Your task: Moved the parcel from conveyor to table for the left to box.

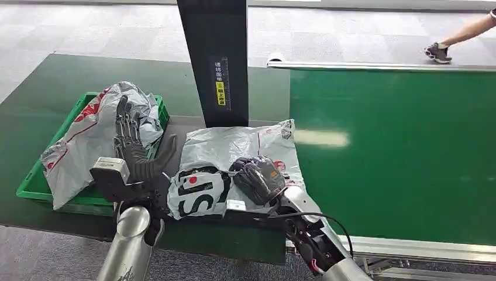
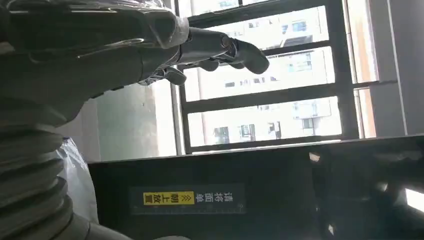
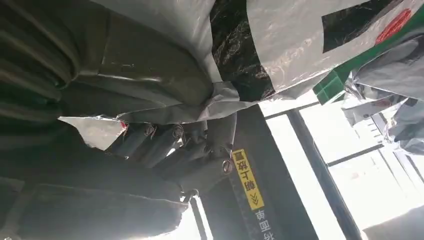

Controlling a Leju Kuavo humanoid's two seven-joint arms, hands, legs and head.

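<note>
At the near edge of the dark worktop (image 1: 193, 126), right robot hand (image 1: 259, 177) sits clamped on the parcel (image 1: 234, 158), fingers curled into the grey plastic film; right wrist view shows film bunched between thumb and fingers (image 3: 165, 145). Parcel, a grey poly bag with black and white print, lies flat on the worktop between the two arms, just left of the green conveyor (image 1: 398, 158), its near end lying short of the worktop's front edge.

Left robot hand (image 1: 130, 137) stands upright, fingers straight and apart, holding nothing, just beside the parcel's left edge. Left wrist view agrees: fingers extended, nothing between them.

Judged risks: grip is on loose film, not on the contents, so the film may slip or stretch if the hand lifts or drags. Left robot hand is close; a sideways reach could shove the parcel rather than take it.

Around: green crate (image 1: 35, 184) at the left, already heaped with another grey bag (image 1: 88, 137) spilling over its rim, so little room shows for another. Black upright post (image 1: 213, 58) with a yellow label stands directly behind the parcel, limiting a forward push. A person's leg shows at the far right, well apart.
</note>
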